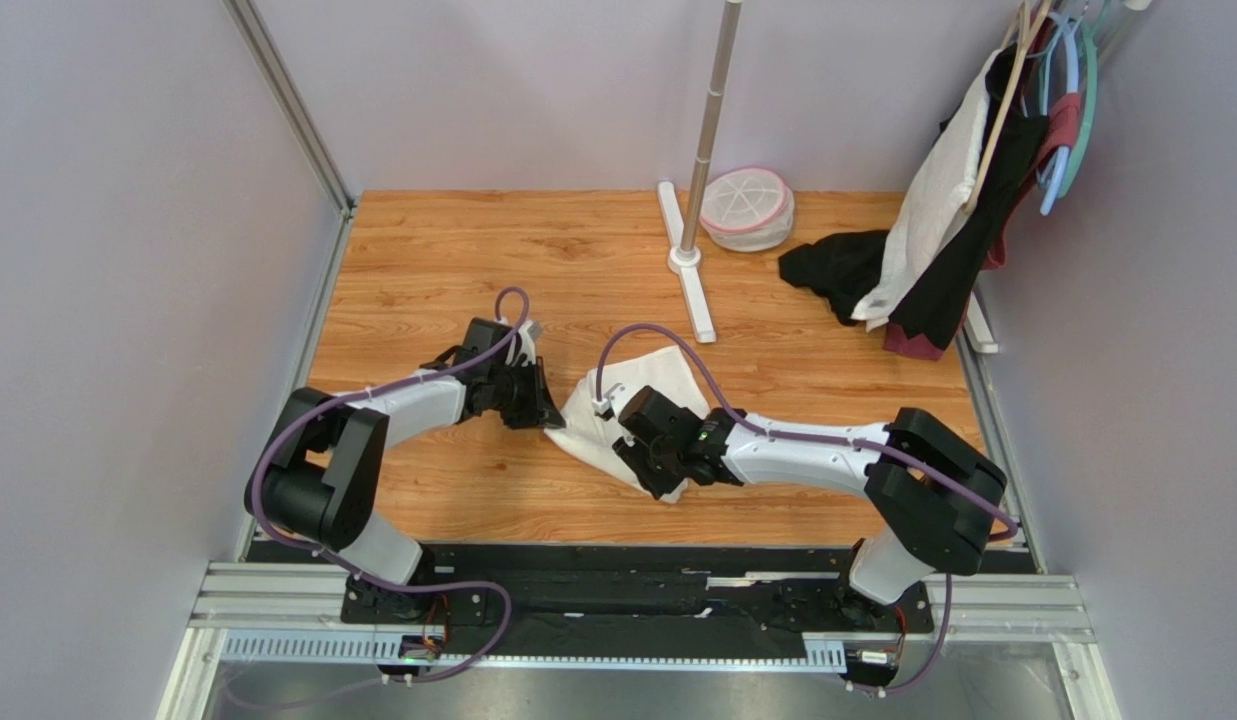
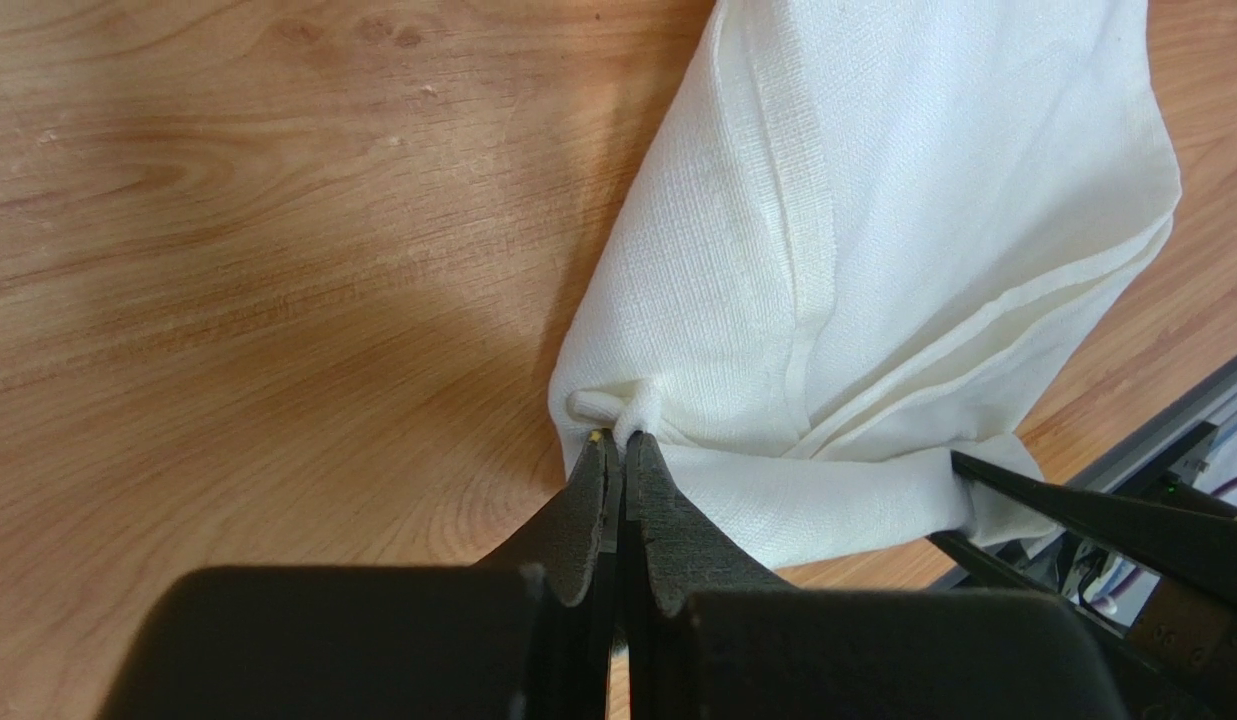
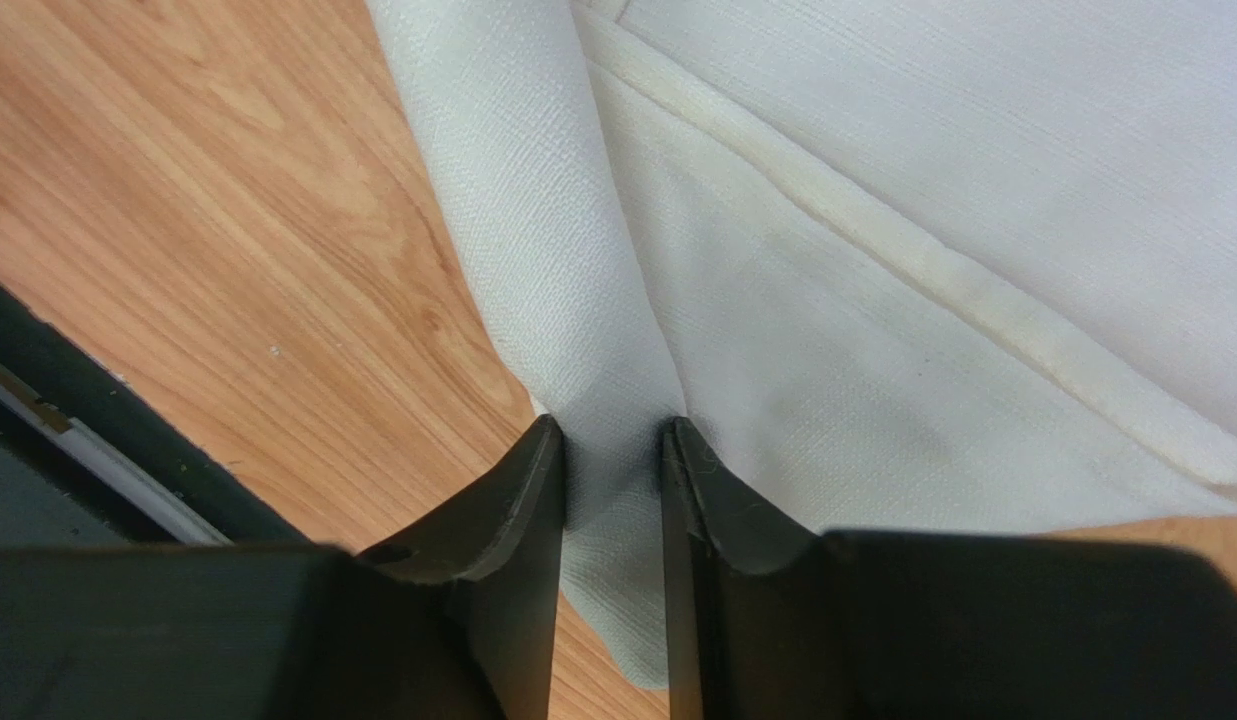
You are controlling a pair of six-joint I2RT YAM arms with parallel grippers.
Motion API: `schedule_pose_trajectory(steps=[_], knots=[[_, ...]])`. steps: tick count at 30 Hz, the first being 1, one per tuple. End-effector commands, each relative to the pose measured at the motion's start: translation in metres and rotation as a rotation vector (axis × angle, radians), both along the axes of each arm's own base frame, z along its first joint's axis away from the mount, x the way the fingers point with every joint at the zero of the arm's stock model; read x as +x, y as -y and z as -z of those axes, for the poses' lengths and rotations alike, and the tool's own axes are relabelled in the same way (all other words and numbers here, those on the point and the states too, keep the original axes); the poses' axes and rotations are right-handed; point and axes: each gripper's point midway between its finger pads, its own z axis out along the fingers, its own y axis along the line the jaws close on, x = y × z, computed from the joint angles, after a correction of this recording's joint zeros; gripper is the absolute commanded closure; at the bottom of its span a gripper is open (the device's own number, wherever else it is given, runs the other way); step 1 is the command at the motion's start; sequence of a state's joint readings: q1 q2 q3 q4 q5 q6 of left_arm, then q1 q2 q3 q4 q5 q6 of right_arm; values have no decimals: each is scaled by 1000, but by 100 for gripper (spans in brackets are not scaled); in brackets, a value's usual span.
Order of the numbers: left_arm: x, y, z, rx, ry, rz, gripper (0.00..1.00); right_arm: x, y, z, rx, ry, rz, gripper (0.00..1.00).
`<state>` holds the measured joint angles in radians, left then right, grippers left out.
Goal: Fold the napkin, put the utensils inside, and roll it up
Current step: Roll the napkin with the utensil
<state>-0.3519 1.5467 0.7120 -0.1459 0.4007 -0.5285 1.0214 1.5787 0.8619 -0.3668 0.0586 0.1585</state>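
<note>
The cream-white napkin (image 1: pixel 654 372) lies folded and partly rolled on the wooden table, between my two grippers. My left gripper (image 1: pixel 554 423) is shut on a bunched corner at the napkin's left end; the left wrist view shows its tips (image 2: pixel 621 440) pinching the cloth (image 2: pixel 880 225). My right gripper (image 1: pixel 650 473) is at the napkin's near end. Its jaws (image 3: pixel 612 435) are closing on a rolled edge of the cloth (image 3: pixel 880 225), which fills the gap between them. One of its dark fingers (image 2: pixel 1060 503) shows in the left wrist view. The utensils are hidden.
A white stand with a metal pole (image 1: pixel 696 180) rises at the back centre, with a pink-rimmed round container (image 1: pixel 747 207) beside it. A black cloth (image 1: pixel 835 270) and garments on hangers (image 1: pixel 970 195) fill the back right. Walls close both sides. A black rail (image 1: pixel 639 578) runs along the near edge.
</note>
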Motion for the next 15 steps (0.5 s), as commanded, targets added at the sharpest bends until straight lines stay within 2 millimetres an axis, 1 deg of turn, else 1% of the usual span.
schedule_pose_trajectory(steps=[1, 2, 3, 4, 5, 6, 7, 8, 9, 10, 11, 13, 14, 15], knots=[[6, -6, -9, 13, 33, 10, 88, -15, 2, 16, 38, -133, -3, 80], [8, -7, -12, 11, 44, 5, 69, -16, 2, 16, 51, -155, -8, 83], [11, -10, -20, 9, 73, -5, 60, -21, 0, 16, 77, -196, -23, 85], [13, -13, -24, 13, 85, -17, 53, -18, 2, 15, 91, -214, -15, 89], [17, -19, -29, 18, 103, -42, 45, -18, 2, 15, 105, -234, -18, 91], [20, -25, -38, 29, 140, -65, 43, -22, -1, 13, 135, -276, -33, 92], [21, -29, -41, 40, 158, -80, 42, -18, 1, 12, 152, -295, -23, 94], [24, -35, -45, 64, 185, -103, 39, -23, -2, 11, 179, -337, -41, 94], [24, -37, -53, 61, 227, -111, 39, -19, -1, 10, 201, -354, -34, 95], [24, -39, -55, 60, 247, -118, 38, -19, -3, 9, 221, -372, -41, 95], [24, -39, -58, 53, 269, -121, 38, -24, -6, 6, 255, -416, -57, 95], [20, -38, -64, 25, 312, -124, 38, -18, -4, 10, 276, -455, -40, 96], [19, -37, -64, 13, 321, -119, 38, -19, -5, 10, 290, -477, -43, 96], [16, -33, -65, -11, 333, -102, 39, -15, -3, 14, 293, -489, -30, 96]])
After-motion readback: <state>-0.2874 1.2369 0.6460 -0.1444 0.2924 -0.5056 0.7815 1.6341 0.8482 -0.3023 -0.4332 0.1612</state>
